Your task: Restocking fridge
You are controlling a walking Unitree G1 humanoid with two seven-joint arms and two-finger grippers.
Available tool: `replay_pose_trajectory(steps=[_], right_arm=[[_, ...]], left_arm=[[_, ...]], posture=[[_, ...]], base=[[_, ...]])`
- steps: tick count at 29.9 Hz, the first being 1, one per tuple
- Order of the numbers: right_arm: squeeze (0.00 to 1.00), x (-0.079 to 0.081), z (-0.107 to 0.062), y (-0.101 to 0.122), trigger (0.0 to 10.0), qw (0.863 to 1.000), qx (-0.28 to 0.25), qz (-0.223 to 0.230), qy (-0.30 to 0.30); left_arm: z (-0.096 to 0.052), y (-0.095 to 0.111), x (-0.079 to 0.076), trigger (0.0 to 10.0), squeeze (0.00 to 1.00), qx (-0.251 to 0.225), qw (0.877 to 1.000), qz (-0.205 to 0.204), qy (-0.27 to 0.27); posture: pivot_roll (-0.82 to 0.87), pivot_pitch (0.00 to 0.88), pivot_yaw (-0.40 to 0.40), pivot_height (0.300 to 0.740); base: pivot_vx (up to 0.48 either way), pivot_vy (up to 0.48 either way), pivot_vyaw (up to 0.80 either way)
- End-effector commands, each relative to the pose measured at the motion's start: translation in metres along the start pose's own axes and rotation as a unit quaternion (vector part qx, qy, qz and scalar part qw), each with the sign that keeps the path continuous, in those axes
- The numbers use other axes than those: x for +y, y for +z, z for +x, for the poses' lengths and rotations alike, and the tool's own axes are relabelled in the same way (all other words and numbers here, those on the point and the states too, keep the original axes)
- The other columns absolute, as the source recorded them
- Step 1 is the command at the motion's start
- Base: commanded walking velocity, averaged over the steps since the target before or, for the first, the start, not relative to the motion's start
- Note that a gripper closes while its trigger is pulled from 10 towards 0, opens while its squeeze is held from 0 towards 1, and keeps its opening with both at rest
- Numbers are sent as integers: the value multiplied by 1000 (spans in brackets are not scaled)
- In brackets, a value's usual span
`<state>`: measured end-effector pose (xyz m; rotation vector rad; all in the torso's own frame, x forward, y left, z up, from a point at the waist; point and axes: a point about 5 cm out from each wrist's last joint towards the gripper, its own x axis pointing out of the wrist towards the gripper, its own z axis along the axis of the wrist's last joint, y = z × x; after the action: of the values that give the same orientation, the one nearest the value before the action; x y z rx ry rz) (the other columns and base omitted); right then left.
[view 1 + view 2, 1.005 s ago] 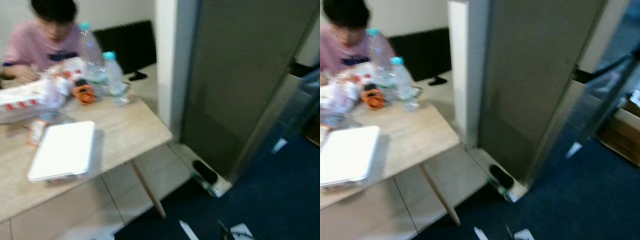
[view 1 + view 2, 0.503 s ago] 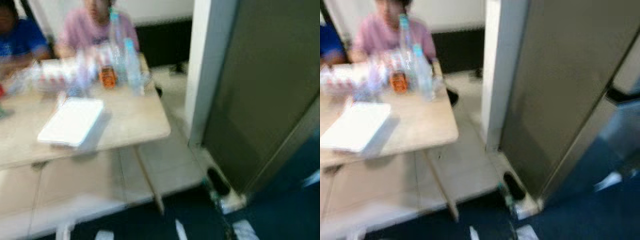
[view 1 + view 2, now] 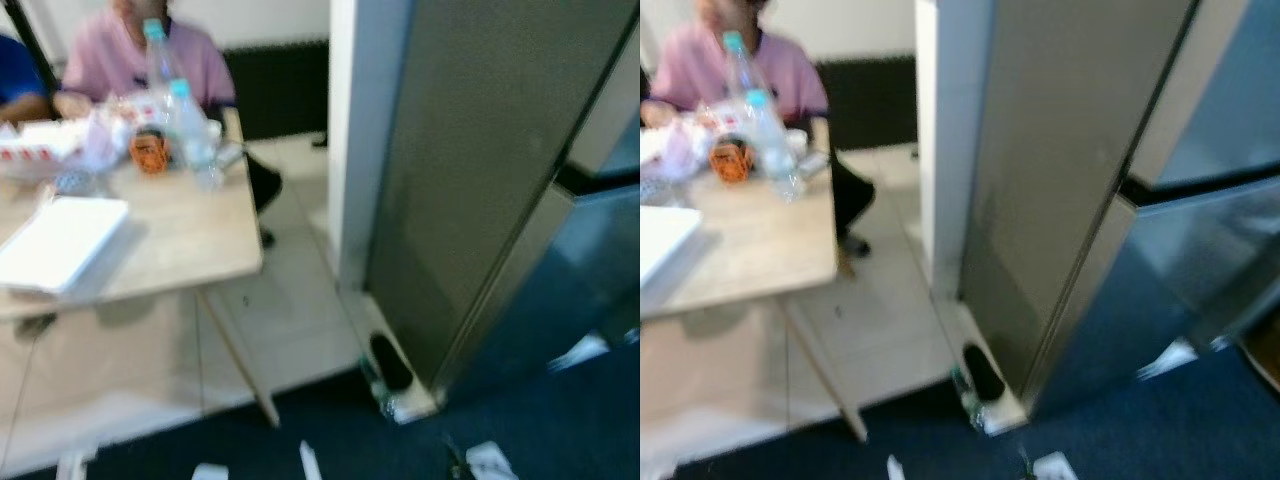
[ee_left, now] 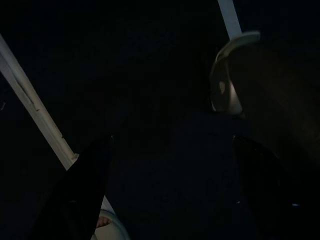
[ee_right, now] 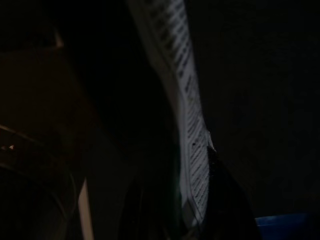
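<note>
My left gripper hangs idle in the dark with its fingers spread wide and empty; of the right gripper I cannot tell the fingers' state. Ahead on my right stands the grey fridge. On my left, water bottles stand on the wooden surface, with a person in pink seated behind.

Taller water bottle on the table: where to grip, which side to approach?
Grip the taller water bottle around its clear body below the blue cap, coming from the table's open corner side. It stands upright; a shorter bottle and an orange item crowd it, so a low side grasp looks tight.
</note>
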<state>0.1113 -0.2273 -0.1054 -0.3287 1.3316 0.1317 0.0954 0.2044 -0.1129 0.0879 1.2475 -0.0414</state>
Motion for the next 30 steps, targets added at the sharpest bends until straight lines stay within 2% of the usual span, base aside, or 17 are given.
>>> replay_pose_trajectory(steps=[1,23,30], right_arm=[[0,-5,-1,4,10000,1000,-7,2,-9],[0,-5,0,4,10000,1000,-4,3,-14],[0,-5,-1,4,10000,1000,-5,1,-13]], left_arm=[[1,-4,-9,10000,0,7,1000,5,-17],[1,-2,-7,10000,0,2,1000,8,-9],[1,-3,-9,10000,0,2,1000,9,-17]], posture=[[-18,18,9,740],[-17,18,10,740],[-17,23,8,740]], base=[[0,-454,0],[0,-452,0],[0,0,0]])
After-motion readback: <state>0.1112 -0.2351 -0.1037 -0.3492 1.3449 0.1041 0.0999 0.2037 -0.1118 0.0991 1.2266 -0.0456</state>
